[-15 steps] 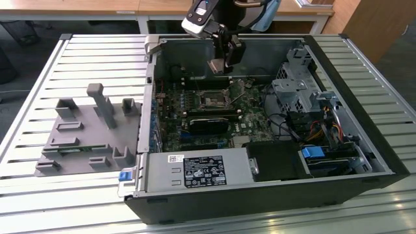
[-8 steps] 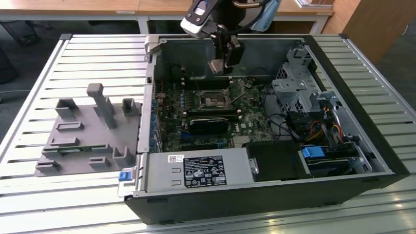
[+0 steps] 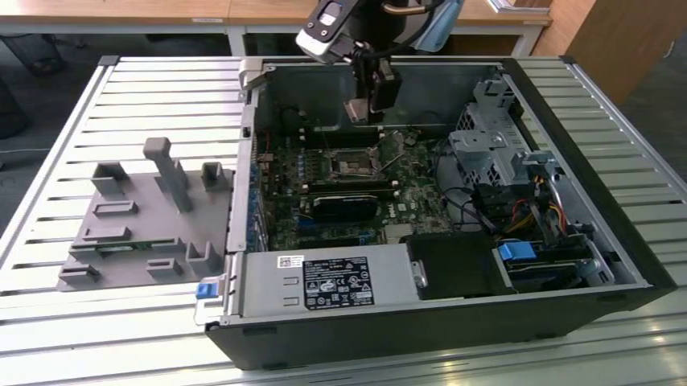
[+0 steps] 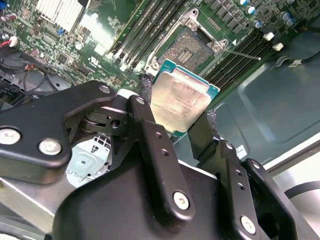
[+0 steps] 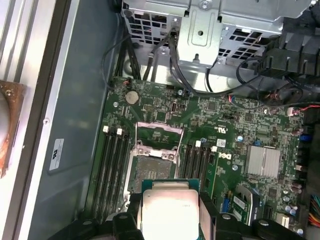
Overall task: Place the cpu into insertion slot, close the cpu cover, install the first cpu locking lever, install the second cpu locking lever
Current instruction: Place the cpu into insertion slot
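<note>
Exterior view: the tool (image 3: pixel 363 109) hangs over the far part of an open computer case (image 3: pixel 429 334) on the slatted table (image 3: pixel 161 104), clenched on the cpu (image 3: pixel 358 112). The socket (image 3: pixel 352 164) is empty.

Second wrist view: black fingers (image 4: pixel 146 95) pinch the cpu (image 4: pixel 181 100) by opposite edges, its grey top showing.

First wrist view: the cpu (image 5: pixel 169 212) is held clear of the socket (image 5: pixel 152 167), and the cpu cover (image 5: pixel 159 129) is swung open.

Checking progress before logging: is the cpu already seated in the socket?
No, in the second wrist view the gripper holds the cpu short of the socket, which lies open and empty.
</note>
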